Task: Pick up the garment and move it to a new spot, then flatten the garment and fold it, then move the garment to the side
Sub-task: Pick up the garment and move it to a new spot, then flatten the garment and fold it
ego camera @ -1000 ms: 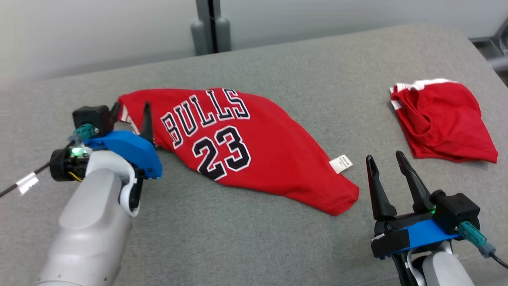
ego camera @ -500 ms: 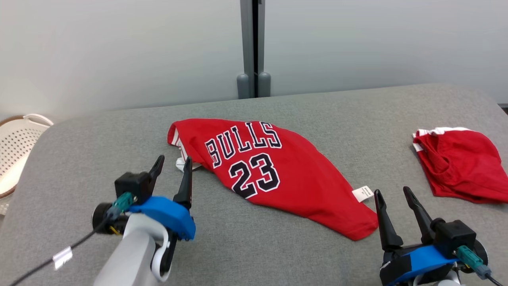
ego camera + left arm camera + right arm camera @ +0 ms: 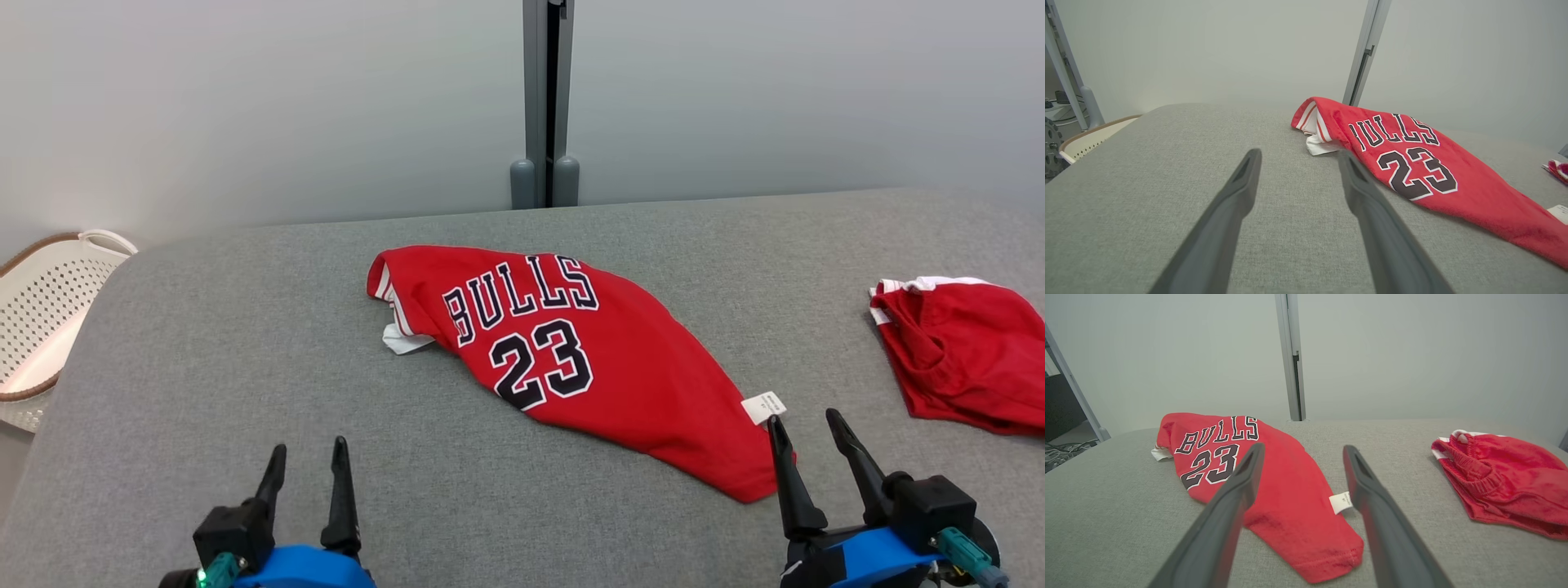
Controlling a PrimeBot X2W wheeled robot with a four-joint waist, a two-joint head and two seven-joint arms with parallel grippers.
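The red jersey (image 3: 571, 359) is lying in a long folded slant on the grey bench (image 3: 245, 343). Both tools are standing spread, holding nothing. The left tool (image 3: 309, 445) is hovering well short of the jersey's collar end, the right tool (image 3: 802, 416) near its hem corner and white label (image 3: 763, 406). Moving it aside is probably calling for pinching both ends through all layers and lifting together. Right of the jersey a second red garment (image 3: 963, 367) is taking that side. Far left of the jersey, a white basket (image 3: 49, 310) is sitting off the bench.
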